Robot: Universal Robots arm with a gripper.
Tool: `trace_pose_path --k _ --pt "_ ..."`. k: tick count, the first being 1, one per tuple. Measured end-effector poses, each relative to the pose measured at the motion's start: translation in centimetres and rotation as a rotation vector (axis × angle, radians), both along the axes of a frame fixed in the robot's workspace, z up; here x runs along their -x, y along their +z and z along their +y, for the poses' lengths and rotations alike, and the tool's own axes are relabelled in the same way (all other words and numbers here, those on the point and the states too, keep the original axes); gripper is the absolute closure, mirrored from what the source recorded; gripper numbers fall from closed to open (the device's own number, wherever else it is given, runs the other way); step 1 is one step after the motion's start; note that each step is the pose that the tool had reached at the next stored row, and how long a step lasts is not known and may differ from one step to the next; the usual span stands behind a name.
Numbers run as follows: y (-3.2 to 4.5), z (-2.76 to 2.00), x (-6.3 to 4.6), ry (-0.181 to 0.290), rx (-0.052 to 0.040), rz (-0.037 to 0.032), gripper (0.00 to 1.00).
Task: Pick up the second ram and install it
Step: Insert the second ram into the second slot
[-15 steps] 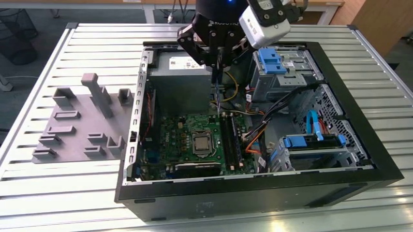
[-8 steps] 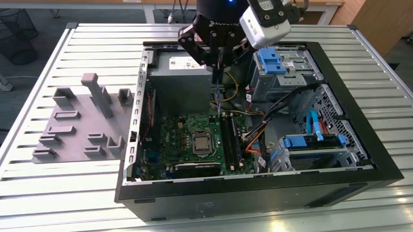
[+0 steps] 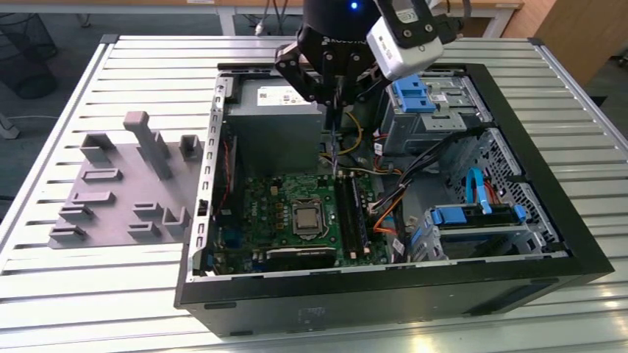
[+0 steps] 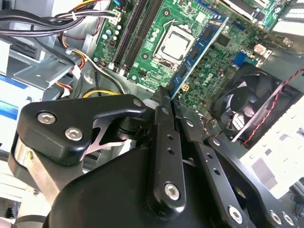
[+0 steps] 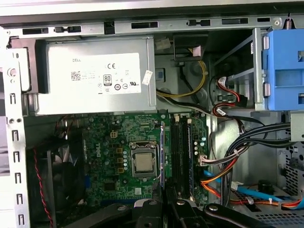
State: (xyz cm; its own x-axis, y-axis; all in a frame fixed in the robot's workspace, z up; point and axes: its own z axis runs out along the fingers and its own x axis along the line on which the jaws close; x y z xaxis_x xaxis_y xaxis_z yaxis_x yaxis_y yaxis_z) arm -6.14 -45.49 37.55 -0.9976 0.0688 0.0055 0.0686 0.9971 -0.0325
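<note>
We see the end effector [image 3: 334, 110] clenched on the ram [image 3: 334, 151], holding it on edge above the motherboard [image 3: 265, 202] inside the open case [image 3: 549, 191]. In the second wrist view the ram [image 4: 197, 47] runs out from between the fingers [image 4: 164, 123] alongside the processor [image 4: 175, 43]. In the first wrist view its thin edge [image 5: 162, 152] lies just beside the processor [image 5: 143, 162], between that and the black slots [image 5: 182, 152].
</note>
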Motion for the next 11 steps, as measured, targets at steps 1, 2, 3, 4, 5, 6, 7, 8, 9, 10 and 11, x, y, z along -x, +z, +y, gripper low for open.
trace_pose_path --k 1,2,3,4,5,6,7,8,9,10,11 --pt "-0.08 0.0 0.0 -0.004 0.0 0.0 0.86" --pt "-0.16 0.0 -0.1 -0.006 0.0001 0.0 0.86" --pt "-0.25 0.0 -0.1 -0.008 0.0 -0.0001 0.86" --pt "-0.35 0.0 -0.1 -0.009 0.0 0.0 0.86" --pt "-0.46 0.0 -0.1 -0.01 0.0 0.0 0.86" --pt "-0.57 0.0 -0.2 -0.011 0.0 0.0 0.86" --pt "-0.7 0.0 -0.2 -0.011 0.0 0.0 0.86" --pt "-0.82 0.0 -0.2 -0.012 0.0 0.0 0.86" --pt "-0.95 0.0 -0.2 -0.011 0.0 0.0 0.86" --pt "-1.06 0.0 -0.2 -0.012 0.0 0.0 0.86" --pt "-1.16 0.0 -0.2 -0.011 0.0001 0.0 0.86"
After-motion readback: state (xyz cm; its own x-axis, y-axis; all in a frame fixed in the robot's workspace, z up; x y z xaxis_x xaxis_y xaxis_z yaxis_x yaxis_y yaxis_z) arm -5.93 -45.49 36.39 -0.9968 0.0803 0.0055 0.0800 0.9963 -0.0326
